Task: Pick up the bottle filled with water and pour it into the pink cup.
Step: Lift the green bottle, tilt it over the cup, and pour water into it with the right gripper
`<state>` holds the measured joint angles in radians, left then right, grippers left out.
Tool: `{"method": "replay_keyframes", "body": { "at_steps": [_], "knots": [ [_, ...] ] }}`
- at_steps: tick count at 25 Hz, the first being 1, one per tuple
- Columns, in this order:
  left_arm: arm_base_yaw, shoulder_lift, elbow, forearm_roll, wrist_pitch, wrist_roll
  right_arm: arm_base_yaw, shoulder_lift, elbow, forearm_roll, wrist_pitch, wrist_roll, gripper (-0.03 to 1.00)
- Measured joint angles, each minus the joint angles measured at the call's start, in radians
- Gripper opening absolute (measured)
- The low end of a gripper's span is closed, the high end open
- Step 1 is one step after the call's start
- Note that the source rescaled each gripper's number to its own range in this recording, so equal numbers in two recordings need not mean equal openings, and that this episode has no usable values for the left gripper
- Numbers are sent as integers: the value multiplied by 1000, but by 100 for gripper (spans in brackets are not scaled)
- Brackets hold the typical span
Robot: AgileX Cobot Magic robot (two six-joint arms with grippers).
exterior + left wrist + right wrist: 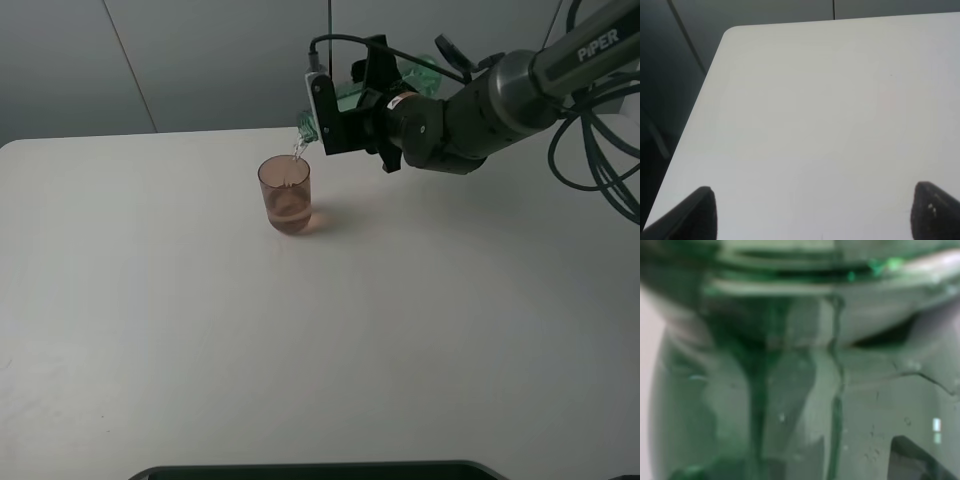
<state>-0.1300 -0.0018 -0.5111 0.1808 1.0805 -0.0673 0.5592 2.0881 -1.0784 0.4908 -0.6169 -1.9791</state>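
The pink cup [286,196] stands upright on the white table [300,350], back of centre, with some water in its bottom. My right gripper [352,108] is shut on the bottle [345,98], a green-tinted one held tipped on its side, its mouth just above the cup's far rim. A thin stream of water falls from the mouth into the cup. In the right wrist view the bottle [800,370] fills the whole picture, blurred and green. My left gripper [810,215] is open over bare table, holding nothing.
Black cables [600,130] hang from the right arm at the back right. The table's back edge meets a grey wall [200,60]. A dark strip [320,470] lies along the front edge. The table's rounded corner [730,32] shows in the left wrist view.
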Motion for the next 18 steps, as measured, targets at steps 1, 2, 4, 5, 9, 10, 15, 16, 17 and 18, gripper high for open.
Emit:
{"method": "replay_keyframes", "body": {
  "at_steps": [1,2,4,5,9,10,15,16,17,18],
  "knots": [
    [0,0,0,0,0,0,0,0,0,0,-2,-4,0],
    [0,0,0,0,0,0,0,0,0,0,-4,-8,0],
    [0,0,0,0,0,0,0,0,0,0,-6,-14,0],
    [0,0,0,0,0,0,0,0,0,0,-6,-14,0],
    [0,0,0,0,0,0,0,0,0,0,-6,-24,0],
    [0,0,0,0,0,0,0,0,0,0,-8,-28,0],
    [0,0,0,0,0,0,0,0,-2,0,-32,-52,0],
    [0,0,0,0,0,0,0,0,-2,0,-35,-54,0],
    [0,0,0,0,0,0,0,0,-2,0,-35,-57,0],
    [0,0,0,0,0,0,0,0,-2,0,-37,-59,0]
  ]
}}
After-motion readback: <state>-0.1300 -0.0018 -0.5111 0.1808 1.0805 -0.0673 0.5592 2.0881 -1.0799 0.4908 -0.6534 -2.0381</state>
